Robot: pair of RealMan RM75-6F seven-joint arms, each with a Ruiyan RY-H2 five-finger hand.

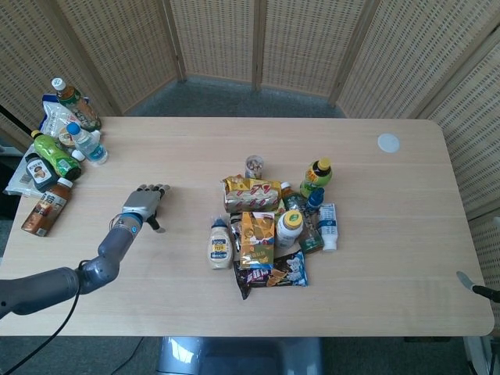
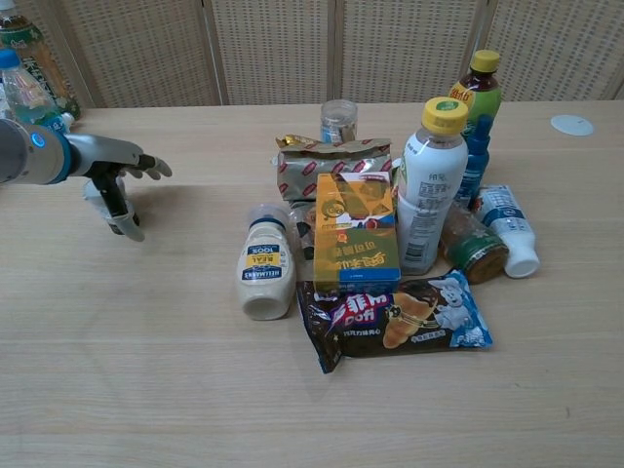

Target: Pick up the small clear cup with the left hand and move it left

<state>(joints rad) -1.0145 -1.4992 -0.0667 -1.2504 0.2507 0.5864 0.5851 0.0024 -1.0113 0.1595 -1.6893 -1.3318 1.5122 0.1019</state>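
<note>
The small clear cup (image 1: 254, 166) (image 2: 338, 121) stands upright at the far edge of the pile of snacks and bottles, with something brownish inside it. My left hand (image 1: 143, 203) (image 2: 109, 171) hovers over bare table well left of the pile and far from the cup. Its fingers stretch out flat and its thumb points down. I see nothing held in it. Part of my right hand shows at the right edge of the head view.
Next to the cup lie a gold-and-red snack bag (image 1: 251, 190), a mayonnaise bottle (image 2: 265, 268), a yellow box (image 2: 356, 234) and a white yellow-capped bottle (image 2: 431, 185). Several bottles (image 1: 55, 152) crowd the table's far left edge. A white lid (image 1: 388, 142) lies far right.
</note>
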